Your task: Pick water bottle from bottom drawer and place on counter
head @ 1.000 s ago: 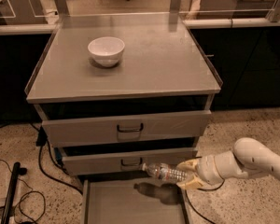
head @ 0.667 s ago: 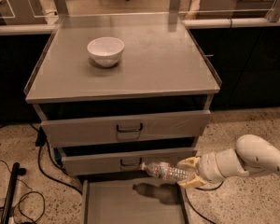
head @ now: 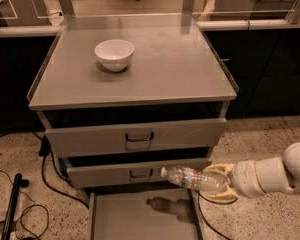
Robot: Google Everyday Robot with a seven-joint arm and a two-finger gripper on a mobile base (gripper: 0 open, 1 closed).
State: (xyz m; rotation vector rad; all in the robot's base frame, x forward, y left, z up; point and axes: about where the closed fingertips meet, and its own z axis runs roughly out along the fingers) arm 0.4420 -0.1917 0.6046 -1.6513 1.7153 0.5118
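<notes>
The water bottle (head: 192, 178) is a clear crinkled bottle with a white cap and a reddish-white label. It lies sideways in my gripper (head: 217, 182), cap pointing left, held in the air above the right part of the open bottom drawer (head: 125, 216). Its shadow falls on the drawer's grey floor. My gripper reaches in from the right on a white arm and is shut on the bottle's base end. The counter (head: 180, 59) is the flat grey cabinet top, well above the bottle.
A white bowl (head: 114, 54) stands on the counter's left half. The two upper drawers with dark handles (head: 139, 136) are slightly open. Black cables (head: 20, 204) lie on the speckled floor to the left. Dark cabinets flank the unit.
The bottle and gripper have risen slightly above the bottom drawer; otherwise the scene is unchanged.
</notes>
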